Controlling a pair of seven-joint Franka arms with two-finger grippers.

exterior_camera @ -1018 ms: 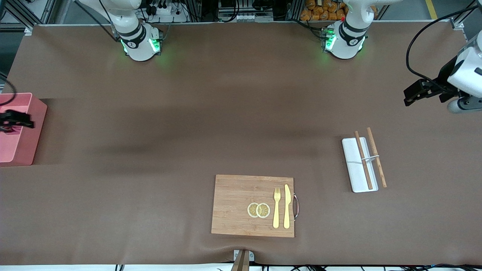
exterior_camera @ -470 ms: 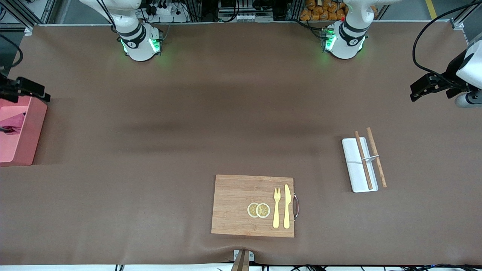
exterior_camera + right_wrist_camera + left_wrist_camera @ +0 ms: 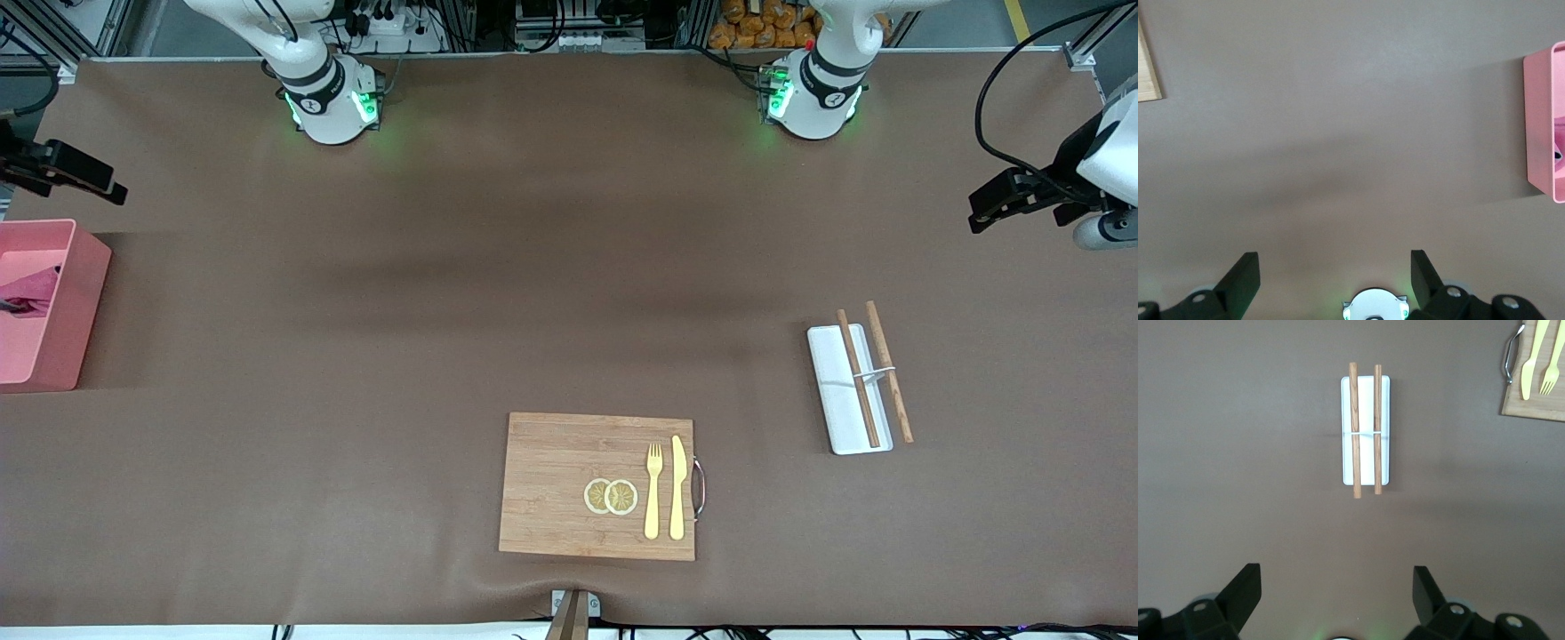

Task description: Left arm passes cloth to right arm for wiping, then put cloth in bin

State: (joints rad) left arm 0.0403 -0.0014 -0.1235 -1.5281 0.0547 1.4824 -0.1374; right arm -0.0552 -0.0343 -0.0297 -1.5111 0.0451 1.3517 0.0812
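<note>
The pink bin stands at the right arm's end of the table. The magenta cloth lies crumpled inside it, with nothing holding it. My right gripper hangs open and empty over the bare table beside the bin. In the right wrist view its jaws stand wide apart, with the bin and a bit of the cloth at the edge. My left gripper hovers open and empty over the left arm's end of the table. Its jaws are also spread wide.
A white tray with two wooden chopsticks lies toward the left arm's end, also seen as the tray. A wooden cutting board near the front camera carries lemon slices, a yellow fork and a knife.
My right gripper has risen from above the bin and moved toward the robots' bases, leaving the cloth in the bin. My left gripper has drawn back slightly toward the table's end.
</note>
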